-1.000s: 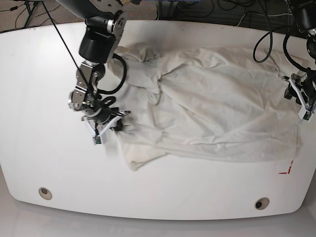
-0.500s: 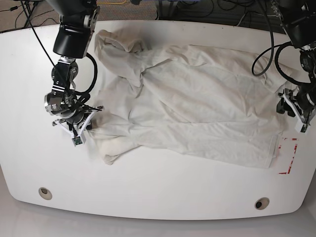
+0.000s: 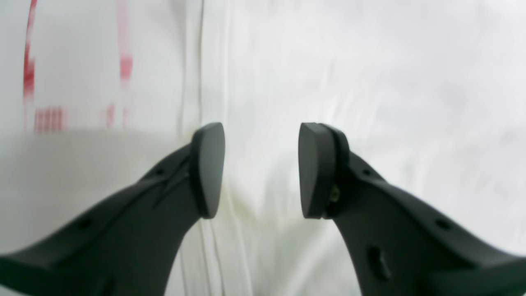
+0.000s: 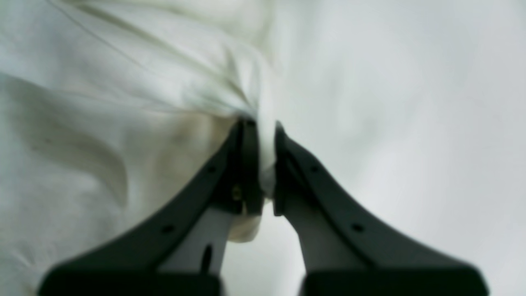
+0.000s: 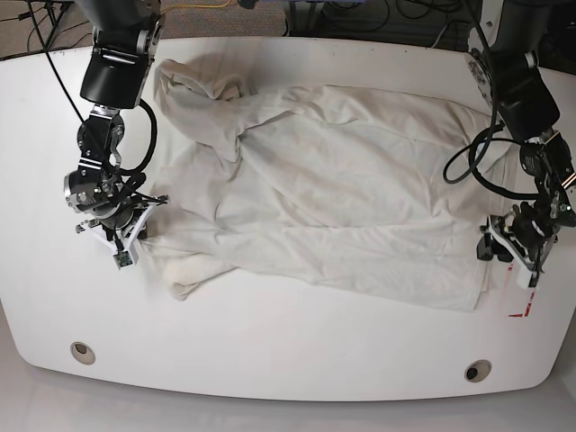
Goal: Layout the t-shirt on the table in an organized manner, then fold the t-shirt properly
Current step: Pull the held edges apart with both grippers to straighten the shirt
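Observation:
The white t-shirt (image 5: 342, 198) lies rumpled and spread across the white table (image 5: 288, 351), with no print showing. At the shirt's left edge in the base view, my right gripper (image 5: 135, 236) is shut on a pinch of the fabric. The right wrist view shows the cloth (image 4: 123, 123) bunched between the closed fingers of that gripper (image 4: 266, 164). On the base view's right, my left gripper (image 5: 504, 250) hovers open over the shirt's hem. In the left wrist view the gripper (image 3: 261, 170) has its pads wide apart above the hem seam (image 3: 201, 82), holding nothing.
Red tape marks (image 5: 522, 310) sit on the table just beyond the shirt's right hem, also seen as red tape (image 3: 28, 74) in the left wrist view. Two grommet holes (image 5: 82, 352) (image 5: 477, 370) lie near the front edge. Cables hang behind the table.
My right gripper has pulled the shirt leftward in the base view, stretching it out. My left arm has moved down and inward over the shirt's right hem, beside the red tape.

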Robot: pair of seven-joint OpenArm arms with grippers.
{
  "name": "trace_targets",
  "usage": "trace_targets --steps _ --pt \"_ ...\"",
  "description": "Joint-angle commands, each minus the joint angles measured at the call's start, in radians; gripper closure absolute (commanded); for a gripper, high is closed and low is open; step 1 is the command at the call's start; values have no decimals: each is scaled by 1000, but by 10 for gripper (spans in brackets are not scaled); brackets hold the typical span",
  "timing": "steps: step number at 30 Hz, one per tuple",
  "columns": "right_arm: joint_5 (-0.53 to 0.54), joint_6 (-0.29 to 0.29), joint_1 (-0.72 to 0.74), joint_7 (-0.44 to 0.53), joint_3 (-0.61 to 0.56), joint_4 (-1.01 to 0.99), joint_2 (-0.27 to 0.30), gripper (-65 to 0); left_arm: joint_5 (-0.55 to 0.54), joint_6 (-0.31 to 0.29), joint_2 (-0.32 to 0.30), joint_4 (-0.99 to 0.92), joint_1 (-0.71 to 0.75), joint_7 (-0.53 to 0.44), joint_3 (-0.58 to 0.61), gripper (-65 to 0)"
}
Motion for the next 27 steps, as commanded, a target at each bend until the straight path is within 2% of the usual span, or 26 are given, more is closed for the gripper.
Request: trace_targets --steps 1,7,15,19,24,27 --pt "2 -7 30 18 6 17 33 -25 14 26 -28 -49 -59 -65 -2 -274" --pt "2 -7 30 18 8 17 63 -25 71 87 -42 -194 -111 -209 0 -274" --pt "11 -7 15 18 14 19 103 -24 132 92 -86 -434 -177 -355 1 -274" --pt "11 -7 -5 18 45 25 108 -24 155 92 -97 -506 -194 -404 1 -274" --pt "10 48 -17 18 66 29 106 -24 163 92 -94 -547 -196 -425 1 -274" --pt "11 60 -37 18 66 40 103 -24 161 92 -77 -553 -196 -428 18 -274"
